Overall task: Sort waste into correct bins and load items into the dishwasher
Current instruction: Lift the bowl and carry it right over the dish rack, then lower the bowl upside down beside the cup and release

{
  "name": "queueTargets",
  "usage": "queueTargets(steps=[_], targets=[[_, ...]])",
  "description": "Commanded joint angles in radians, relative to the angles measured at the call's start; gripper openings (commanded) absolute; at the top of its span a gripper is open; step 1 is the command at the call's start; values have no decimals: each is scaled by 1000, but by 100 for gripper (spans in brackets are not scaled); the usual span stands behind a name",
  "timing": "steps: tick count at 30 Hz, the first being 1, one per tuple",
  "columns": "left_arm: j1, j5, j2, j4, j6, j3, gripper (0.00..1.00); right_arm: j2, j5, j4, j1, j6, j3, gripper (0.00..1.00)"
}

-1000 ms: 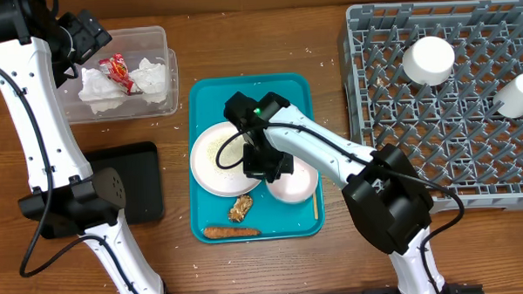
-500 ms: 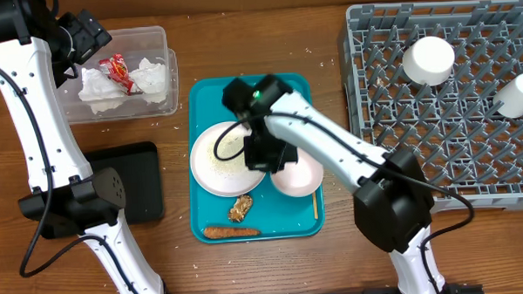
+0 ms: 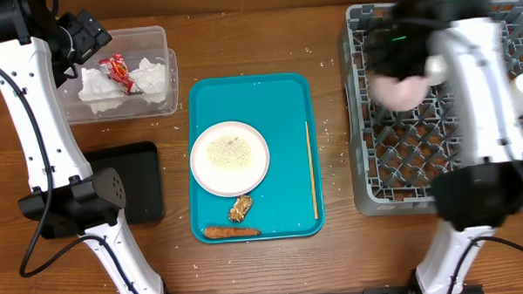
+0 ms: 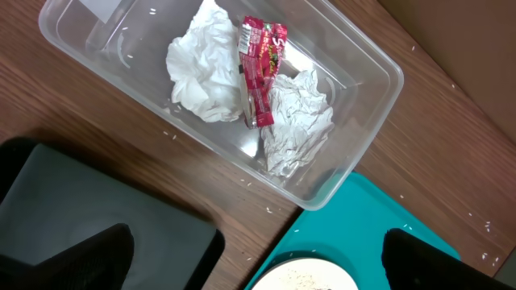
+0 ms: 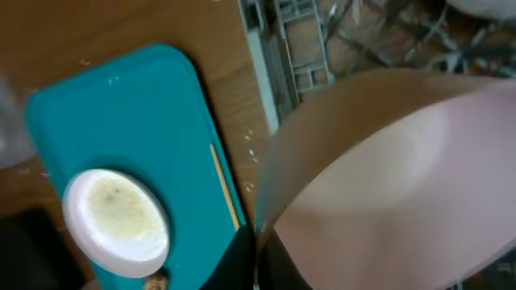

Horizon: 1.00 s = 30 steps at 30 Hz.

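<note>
The right arm has swung away from the teal tray (image 3: 286, 98) in the middle of the frame and now hangs, blurred with motion, over the grey dish rack (image 3: 393, 173) at the upper right. It carries the white bowl (image 3: 397, 92), which a second ago lay on the tray beside the white plate (image 3: 230, 158). The right end effector (image 5: 256, 256) is clamped tight on the bowl's rim, and in the wrist view the bowl fills the lower right of the frame with the rack's pegs above it.

The tray now holds only the plate with its scatter of rice, the thin wooden stick (image 3: 311, 167) along the right edge, the brown food lump (image 3: 241, 207) and the food stick (image 3: 230, 232) at the bottom.

The left end effector (image 4: 250, 262) has not moved: it is fully spread, holding nothing, above the clear tub (image 3: 160, 41) at the upper left, where the napkins (image 4: 201, 76) and red wrapper (image 4: 260, 68) already lie.

So the bowl appears about to be set in the rack. The plate, stick and food scraps are not yet dealt with.
</note>
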Motion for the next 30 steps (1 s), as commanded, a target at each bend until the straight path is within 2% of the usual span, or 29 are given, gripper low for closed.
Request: queueTargets(steps=[1, 4, 8, 10, 13, 19, 30], targets=[[3, 8, -5, 0, -10, 10, 100, -38, -471, 27, -197, -397, -13, 4], [3, 8, -5, 0, -10, 10, 100, -38, -688, 41, -318, -565, -71, 4], [3, 8, -5, 0, -10, 10, 100, -37, -882, 61, -415, -754, -158, 4], [3, 8, -5, 0, -10, 10, 100, -37, -985, 106, -444, -801, -221, 4], [3, 8, -5, 0, -10, 10, 100, -37, -1057, 214, -459, -792, -332, 4], [3, 8, -5, 0, -10, 10, 100, -37, -1049, 384, -463, -719, -509, 4], [3, 8, -5, 0, -10, 10, 100, -37, -919, 342, -549, -677, -534, 4]])
